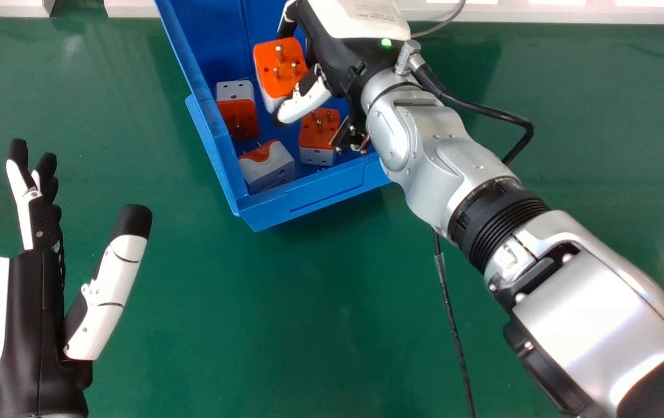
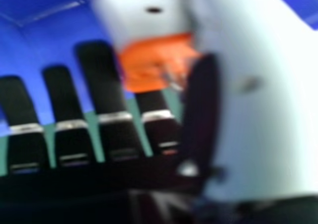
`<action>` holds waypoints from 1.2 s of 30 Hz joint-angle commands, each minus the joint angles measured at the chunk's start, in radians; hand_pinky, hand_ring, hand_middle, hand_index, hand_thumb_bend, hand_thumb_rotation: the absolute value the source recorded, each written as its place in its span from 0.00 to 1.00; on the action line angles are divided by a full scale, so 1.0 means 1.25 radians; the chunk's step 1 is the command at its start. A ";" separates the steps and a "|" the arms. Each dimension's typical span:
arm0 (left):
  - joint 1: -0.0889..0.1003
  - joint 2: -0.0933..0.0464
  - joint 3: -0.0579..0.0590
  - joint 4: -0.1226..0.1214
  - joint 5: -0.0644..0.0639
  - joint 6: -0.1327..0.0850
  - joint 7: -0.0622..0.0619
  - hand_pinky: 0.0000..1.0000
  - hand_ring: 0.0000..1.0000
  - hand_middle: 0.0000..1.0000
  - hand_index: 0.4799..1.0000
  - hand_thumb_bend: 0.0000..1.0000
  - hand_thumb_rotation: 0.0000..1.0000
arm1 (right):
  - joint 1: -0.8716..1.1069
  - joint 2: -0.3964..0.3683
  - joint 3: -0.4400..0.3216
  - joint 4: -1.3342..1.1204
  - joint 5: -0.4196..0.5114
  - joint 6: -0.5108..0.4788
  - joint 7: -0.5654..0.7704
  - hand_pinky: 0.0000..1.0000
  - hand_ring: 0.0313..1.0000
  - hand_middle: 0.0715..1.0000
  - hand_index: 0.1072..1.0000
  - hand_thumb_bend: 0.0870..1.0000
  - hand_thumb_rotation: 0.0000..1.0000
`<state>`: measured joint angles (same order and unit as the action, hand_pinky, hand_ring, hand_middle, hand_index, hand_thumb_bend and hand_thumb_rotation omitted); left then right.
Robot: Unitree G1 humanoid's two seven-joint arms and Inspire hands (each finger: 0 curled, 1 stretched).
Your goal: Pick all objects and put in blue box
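My right hand [image 1: 343, 64] is over the blue box [image 1: 212, 157], pinching an orange and white plug adapter [image 1: 280, 65] between thumb and fingers, pins facing up. Inside the box lie several similar adapters: one [image 1: 237, 110] by the left wall, one [image 1: 268, 167] near the front corner, and one [image 1: 318, 134] beneath my right hand. In the right hand view, the held adapter [image 2: 156, 60] sits between the thumb and fingers of my right hand [image 2: 102, 80]. My left hand [image 1: 35, 302] is at the lower left, open and holding nothing.
The green table [image 1: 285, 325] surrounds the box. A black cable [image 1: 451, 313] runs down the table beneath my right forearm, and another cable loops beside the wrist. A pale ledge [image 1: 570, 13] borders the table's far edge.
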<state>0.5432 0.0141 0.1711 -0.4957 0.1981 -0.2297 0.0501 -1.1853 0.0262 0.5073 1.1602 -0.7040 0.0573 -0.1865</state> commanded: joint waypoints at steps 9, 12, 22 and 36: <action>-0.002 -0.004 -0.012 -0.025 0.012 -0.005 0.017 1.00 1.00 1.00 1.00 0.70 0.82 | -0.031 -0.015 0.015 -0.046 -0.008 0.007 0.004 0.75 0.91 0.97 0.93 0.43 0.68; -0.005 -0.002 -0.012 -0.018 0.015 -0.009 0.019 1.00 1.00 1.00 1.00 0.70 0.82 | -0.030 -0.015 0.018 -0.048 -0.008 0.010 0.006 0.75 0.91 0.97 0.93 0.42 0.68; -0.022 0.000 -0.008 0.002 0.026 -0.019 0.029 1.00 1.00 1.00 1.00 0.69 0.83 | -0.022 -0.016 0.013 -0.058 -0.001 0.003 -0.013 0.74 0.89 0.95 0.91 0.38 0.62; -0.045 0.014 -0.004 0.020 0.032 -0.016 0.032 1.00 1.00 1.00 1.00 0.62 0.82 | 0.201 -0.043 -0.017 -0.396 -0.019 0.067 -0.121 0.73 0.88 0.91 0.86 0.22 0.39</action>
<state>0.4909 0.0210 0.1636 -0.4657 0.2334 -0.2301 0.0866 -0.9654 -0.0165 0.5018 0.7435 -0.7136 0.1342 -0.2988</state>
